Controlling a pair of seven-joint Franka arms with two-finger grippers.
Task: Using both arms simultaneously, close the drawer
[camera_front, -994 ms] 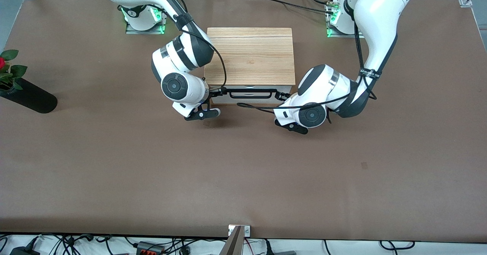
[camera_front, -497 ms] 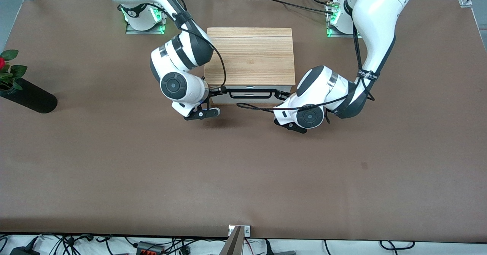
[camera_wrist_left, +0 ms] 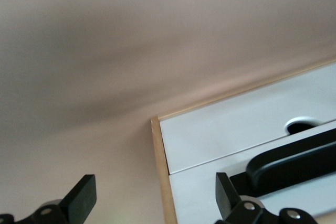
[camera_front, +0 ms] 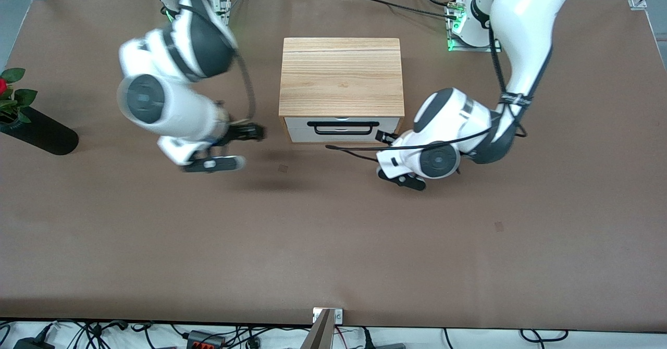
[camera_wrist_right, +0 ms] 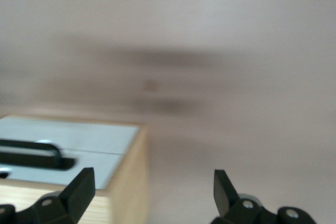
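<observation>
Wide matte brown surface (camera_front: 333,245), evenly lit, with soft shadows. Near the right arm's end, a black vase (camera_front: 44,135) lying with a red rose and green leaves. Along the near edge, tangled black cables (camera_front: 208,336) on pale floor.

Front view: high above table (camera_front: 333,245), facing the arm bases along the top edge; most of table in frame, cabinet (camera_front: 341,75) toward 12 o'clock of centre.

Left wrist view: close and low, looking past own fingers (camera_wrist_left: 81,200) at drawer (camera_wrist_left: 252,129) front, handle (camera_wrist_left: 294,163) at 4 o'clock.

Right wrist view: close, past own fingers (camera_wrist_right: 79,190), cabinet corner at 8 o'clock, brown table elsewhere.

Shared by all three: white drawer front, black handle, table surface.
</observation>
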